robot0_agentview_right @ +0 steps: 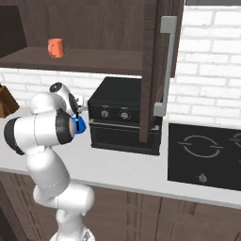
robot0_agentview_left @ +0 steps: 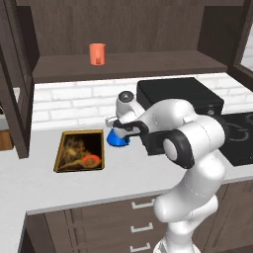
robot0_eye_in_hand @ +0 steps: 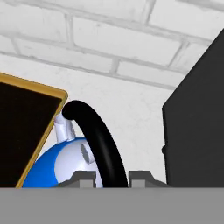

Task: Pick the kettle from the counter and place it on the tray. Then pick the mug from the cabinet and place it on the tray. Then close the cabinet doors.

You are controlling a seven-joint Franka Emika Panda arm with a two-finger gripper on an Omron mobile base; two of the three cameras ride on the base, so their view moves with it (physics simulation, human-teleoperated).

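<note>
Blue kettle [robot0_agentview_left: 117,139] on counter [robot0_agentview_left: 74,183], handle pinched in gripper [robot0_eye_in_hand: 112,177], beside tray [robot0_agentview_left: 80,150].

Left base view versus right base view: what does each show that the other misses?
Left base view alone: the tray on the counter, left of the kettle, and the drawer fronts. Right base view alone: an open cabinet door with its silver handle. Both: the mug on the cabinet shelf, the kettle, the black oven, the hob.
</note>
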